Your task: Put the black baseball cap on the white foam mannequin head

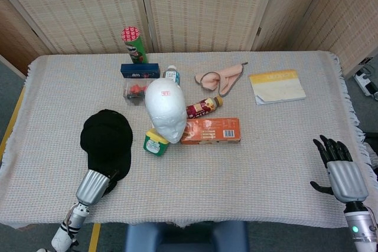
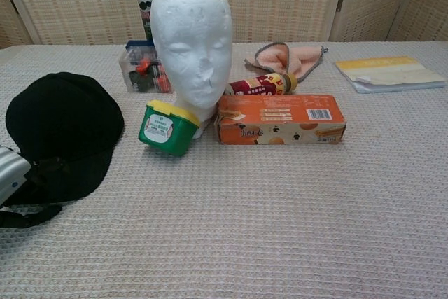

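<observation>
The black baseball cap [image 1: 106, 137] lies flat on the table left of the white foam mannequin head [image 1: 165, 107], brim toward me. My left hand [image 1: 94, 185] is at the brim's near edge. In the chest view the cap [image 2: 63, 127] fills the left side and my left hand [image 2: 17, 187] reaches over the brim, dark fingers lying on top and the thumb under its edge. The mannequin head [image 2: 192, 40] stands upright, facing me. My right hand [image 1: 339, 172] hovers open near the table's right front corner, holding nothing.
A green tub [image 1: 155, 144] and an orange box [image 1: 211, 130] sit against the mannequin's base, a small bottle [image 1: 204, 107] behind them. A chips can [image 1: 134, 44], blue box [image 1: 140, 70], pink cloth [image 1: 220, 78] and notebook [image 1: 276, 85] lie further back.
</observation>
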`<state>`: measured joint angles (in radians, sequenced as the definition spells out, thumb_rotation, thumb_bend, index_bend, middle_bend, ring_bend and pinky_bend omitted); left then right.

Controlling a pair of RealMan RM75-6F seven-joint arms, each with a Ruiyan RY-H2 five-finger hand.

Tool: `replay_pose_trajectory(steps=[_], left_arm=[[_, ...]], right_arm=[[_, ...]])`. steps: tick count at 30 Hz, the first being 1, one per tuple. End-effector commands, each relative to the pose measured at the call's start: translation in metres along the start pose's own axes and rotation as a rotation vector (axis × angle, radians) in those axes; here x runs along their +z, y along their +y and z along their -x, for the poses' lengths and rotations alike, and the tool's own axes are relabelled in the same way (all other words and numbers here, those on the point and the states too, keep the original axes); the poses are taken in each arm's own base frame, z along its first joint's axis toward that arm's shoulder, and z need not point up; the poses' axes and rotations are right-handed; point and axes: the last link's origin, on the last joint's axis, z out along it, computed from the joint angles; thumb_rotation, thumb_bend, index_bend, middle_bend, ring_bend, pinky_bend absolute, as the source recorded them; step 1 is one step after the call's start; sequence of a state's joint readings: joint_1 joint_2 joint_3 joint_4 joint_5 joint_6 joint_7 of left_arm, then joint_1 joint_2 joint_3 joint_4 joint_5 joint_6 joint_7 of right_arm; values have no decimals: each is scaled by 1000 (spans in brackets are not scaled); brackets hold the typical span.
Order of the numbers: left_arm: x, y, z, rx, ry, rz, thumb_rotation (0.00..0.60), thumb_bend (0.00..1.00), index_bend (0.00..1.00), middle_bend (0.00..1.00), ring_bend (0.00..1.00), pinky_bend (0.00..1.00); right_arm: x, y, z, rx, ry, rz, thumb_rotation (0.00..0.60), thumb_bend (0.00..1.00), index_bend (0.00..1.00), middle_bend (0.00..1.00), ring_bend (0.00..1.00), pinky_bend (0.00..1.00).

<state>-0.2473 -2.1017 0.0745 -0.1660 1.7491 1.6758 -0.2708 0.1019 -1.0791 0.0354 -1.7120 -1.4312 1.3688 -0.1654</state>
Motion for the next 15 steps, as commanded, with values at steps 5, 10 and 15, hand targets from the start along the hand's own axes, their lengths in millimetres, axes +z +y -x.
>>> replay_pose_trajectory(steps=[5,10,15], left_arm=[[0,-12,-1,34,-13,-24,600,323,504,1000,980,1000],[1,-17,-2,54,-18,-35,600,350,513,1000,979,1000],[1,-20,-4,50,-5,-43,600,411,598,1000,980,1000]], right_arm=[[0,-2,2,-3,-12,-6,600,43,0,0,0,0],[-1,-3,3,0,-23,-15,600,44,0,0,0,0],[-1,-4,3,1,-32,-20,600,46,0,0,0,0]])
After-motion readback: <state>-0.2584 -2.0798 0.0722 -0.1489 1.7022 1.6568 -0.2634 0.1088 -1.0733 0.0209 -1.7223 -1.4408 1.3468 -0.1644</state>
